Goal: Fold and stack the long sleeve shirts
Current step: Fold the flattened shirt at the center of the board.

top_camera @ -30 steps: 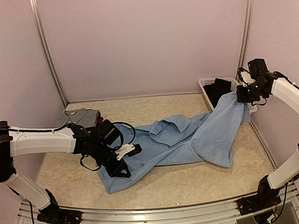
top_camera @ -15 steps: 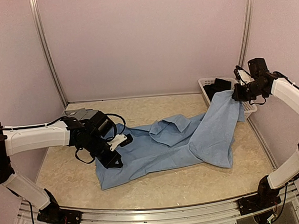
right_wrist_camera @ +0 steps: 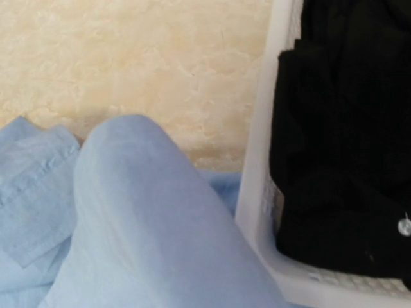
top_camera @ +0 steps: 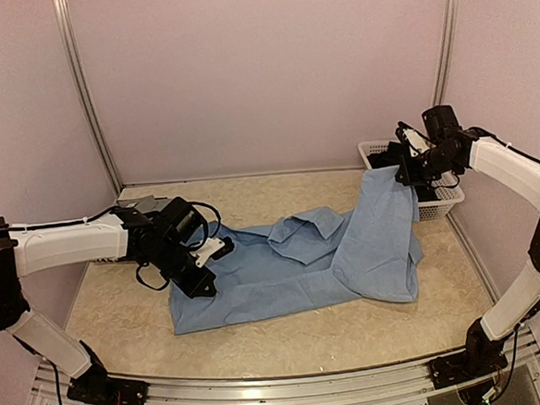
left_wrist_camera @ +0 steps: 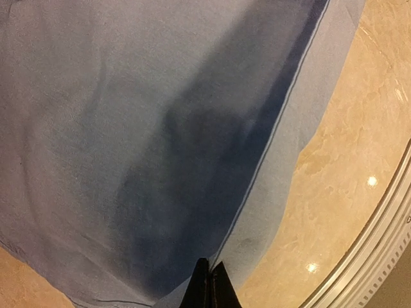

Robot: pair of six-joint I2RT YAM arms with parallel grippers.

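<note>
The large light blue shirt (top_camera: pixel 330 259) lies spread across the table. Its right end is lifted toward the basket. My left gripper (top_camera: pixel 198 283) is shut on the shirt's left edge, low over the table. In the left wrist view the closed fingertips (left_wrist_camera: pixel 209 285) pinch the blue cloth (left_wrist_camera: pixel 148 128) by a seam. My right gripper (top_camera: pixel 404 170) is shut on the raised right end, beside the basket. In the right wrist view the blue cloth (right_wrist_camera: pixel 141 218) hides the fingers. A folded grey shirt (top_camera: pixel 139 205) lies behind the left arm. No red-and-black plaid shirt can be made out.
A white mesh basket (top_camera: pixel 433 210) stands at the back right with dark cloth (top_camera: pixel 395 157) in it. In the right wrist view its wall (right_wrist_camera: pixel 257 192) is right next to the hanging shirt. A metal rail runs along the table's near edge (left_wrist_camera: pixel 379 231).
My left gripper has pulled the shirt's left edge leftward and back, stretching the cloth flatter. My right gripper has carried the raised end leftward, from the basket's right side to its left.
</note>
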